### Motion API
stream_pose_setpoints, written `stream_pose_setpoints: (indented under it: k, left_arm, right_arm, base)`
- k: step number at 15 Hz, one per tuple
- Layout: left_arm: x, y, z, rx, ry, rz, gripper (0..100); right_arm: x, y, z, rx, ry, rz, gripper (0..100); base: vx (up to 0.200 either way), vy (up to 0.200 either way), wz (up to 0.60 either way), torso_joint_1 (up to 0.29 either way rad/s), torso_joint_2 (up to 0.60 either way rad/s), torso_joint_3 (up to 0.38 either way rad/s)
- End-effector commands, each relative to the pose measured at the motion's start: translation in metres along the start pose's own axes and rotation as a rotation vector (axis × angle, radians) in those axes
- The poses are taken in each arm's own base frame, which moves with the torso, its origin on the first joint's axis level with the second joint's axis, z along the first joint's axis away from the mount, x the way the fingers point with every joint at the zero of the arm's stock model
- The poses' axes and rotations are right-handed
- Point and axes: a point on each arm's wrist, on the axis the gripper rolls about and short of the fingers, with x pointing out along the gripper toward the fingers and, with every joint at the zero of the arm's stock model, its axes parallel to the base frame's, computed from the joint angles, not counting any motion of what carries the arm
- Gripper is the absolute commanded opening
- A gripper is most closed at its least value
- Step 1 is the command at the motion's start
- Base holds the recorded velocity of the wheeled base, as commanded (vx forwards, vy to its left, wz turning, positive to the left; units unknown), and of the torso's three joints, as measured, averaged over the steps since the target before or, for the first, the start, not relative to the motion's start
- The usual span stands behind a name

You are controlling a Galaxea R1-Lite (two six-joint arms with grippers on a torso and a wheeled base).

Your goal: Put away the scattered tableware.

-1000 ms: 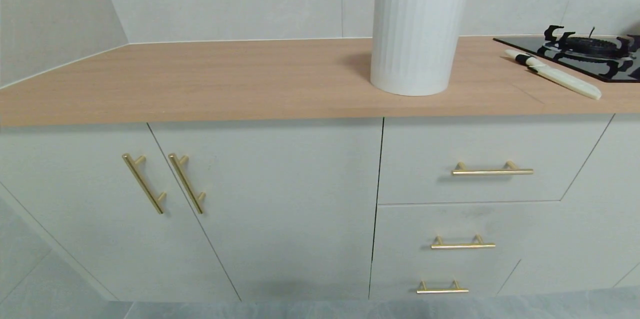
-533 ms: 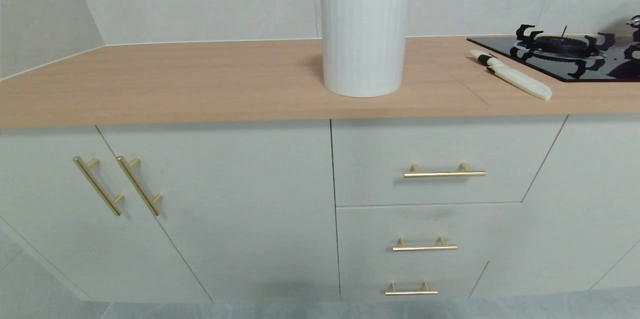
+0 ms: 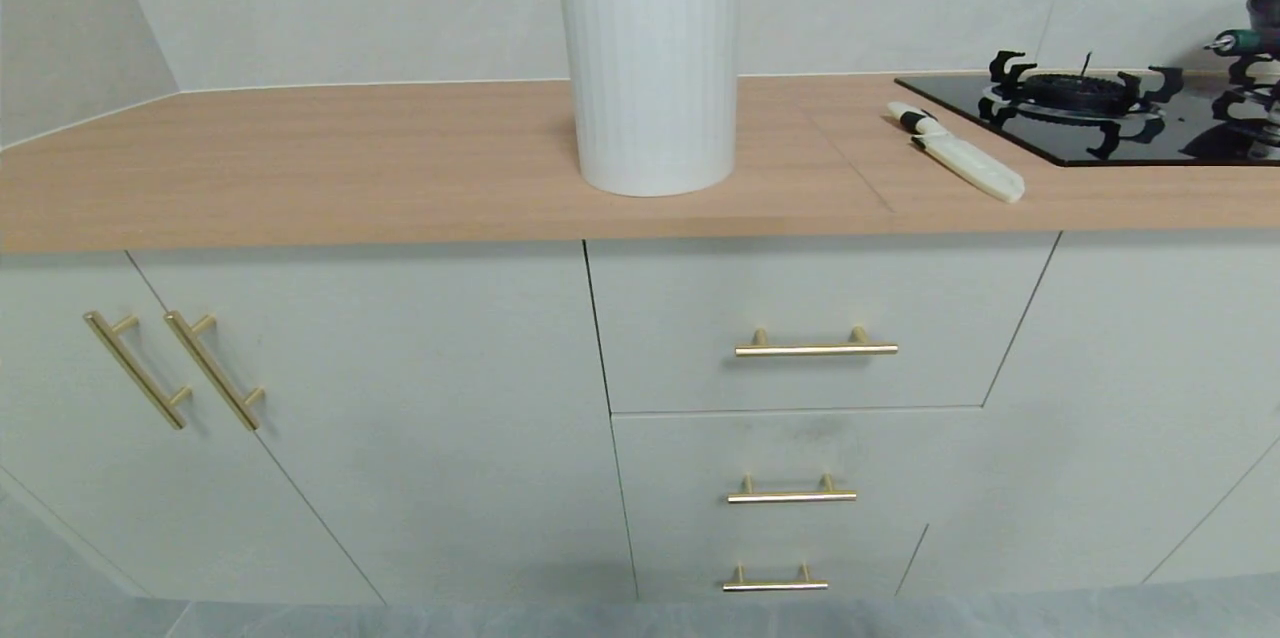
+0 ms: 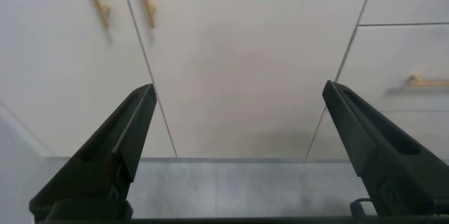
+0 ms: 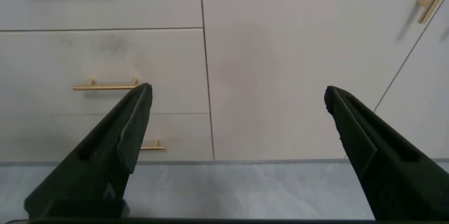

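Left claw (image 4: 237,90) spread, empty, low before doors (image 4: 245,41). Right claw (image 5: 237,89) spread, empty, low before drawers (image 5: 105,62). Wrist views add floor (image 4: 231,189). Head view, on surface (image 3: 300,168): canister (image 3: 650,58) mid, knife (image 3: 957,152) right, just beside hob (image 3: 1090,123).

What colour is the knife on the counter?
The knife is cream-white with a black band, best in head view.

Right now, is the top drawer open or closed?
Closed. The top drawer sits flush with the drawer below and the cabinet door beside it, with only thin seams around it.
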Motion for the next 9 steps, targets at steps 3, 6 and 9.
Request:
stream_pose_setpoints:
  k: [3, 6, 9]
  left_arm:
    - [0.0, 0.0, 0.0, -0.003, 0.0, 0.001, 100]
    - [0.0, 0.0, 0.0, -0.008, 0.0, 0.001, 100]
    - [0.0, 0.0, 0.0, -0.008, 0.0, 0.001, 100]
  right_arm:
    - [0.0001, 0.0, 0.0, 0.0, 0.001, 0.001, 100]
    - [0.0001, 0.0, 0.0, -0.002, 0.001, 0.001, 100]
    - [0.0001, 0.0, 0.0, -0.002, 0.001, 0.001, 100]
  base:
    - [0.067, 0.0, 0.0, 0.004, 0.0, 0.001]
    - [0.2, 0.0, 0.0, -0.004, 0.0, 0.004]
    - [0.2, 0.0, 0.0, 0.005, 0.0, 0.002]
